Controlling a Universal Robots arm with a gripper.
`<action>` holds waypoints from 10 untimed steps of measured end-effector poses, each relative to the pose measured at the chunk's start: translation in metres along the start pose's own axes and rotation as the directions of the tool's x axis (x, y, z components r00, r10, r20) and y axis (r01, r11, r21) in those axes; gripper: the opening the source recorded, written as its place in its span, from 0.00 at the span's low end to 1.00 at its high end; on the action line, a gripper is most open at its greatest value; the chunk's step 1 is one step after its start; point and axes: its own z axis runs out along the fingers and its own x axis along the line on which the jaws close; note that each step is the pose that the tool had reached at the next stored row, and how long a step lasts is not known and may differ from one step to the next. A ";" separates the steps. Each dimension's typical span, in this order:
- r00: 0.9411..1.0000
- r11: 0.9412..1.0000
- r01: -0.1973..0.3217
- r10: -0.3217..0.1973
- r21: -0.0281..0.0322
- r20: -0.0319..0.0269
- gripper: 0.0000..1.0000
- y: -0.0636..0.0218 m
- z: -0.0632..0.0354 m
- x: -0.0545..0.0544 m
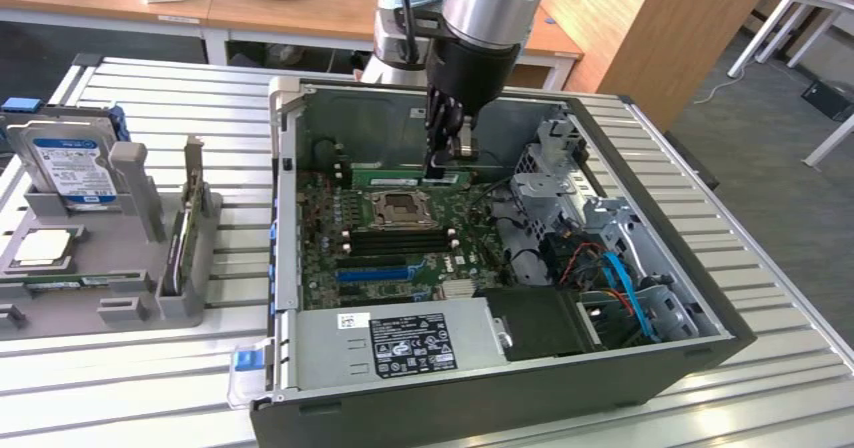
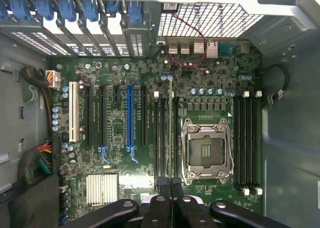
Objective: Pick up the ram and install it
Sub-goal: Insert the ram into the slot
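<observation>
I have the computer case (image 1: 534, 408) lying open on the bench (image 1: 747, 268), with the motherboard (image 1: 334, 248) flat on its floor. The ram (image 1: 400, 179) sits between the closed jaws, above the slots just in front of the CPU socket (image 1: 400, 209). The power supply (image 1: 400, 343) is at the case's near end and the drive cage (image 1: 567, 183) at the exterior view's right. A parts rack (image 1: 134, 298) carrying a hard drive (image 1: 67, 168) stands on the bench at that view's left, apart from the case

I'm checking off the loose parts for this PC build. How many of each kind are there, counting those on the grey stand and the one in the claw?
Hard drive: 1
Processor chip: 1
Card with a metal bracket: 1
Memory stick, one gripped by the claw inside the case: 2
Total: 5
</observation>
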 end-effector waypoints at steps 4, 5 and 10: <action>1.000 1.000 0.000 0.000 0.002 0.000 0.12 -0.0002 0.0064 0.000; 1.000 1.000 0.000 0.000 0.002 0.000 0.12 -0.0002 0.0081 0.000; 1.000 1.000 0.000 0.000 0.004 0.000 0.12 -0.0003 0.0147 0.001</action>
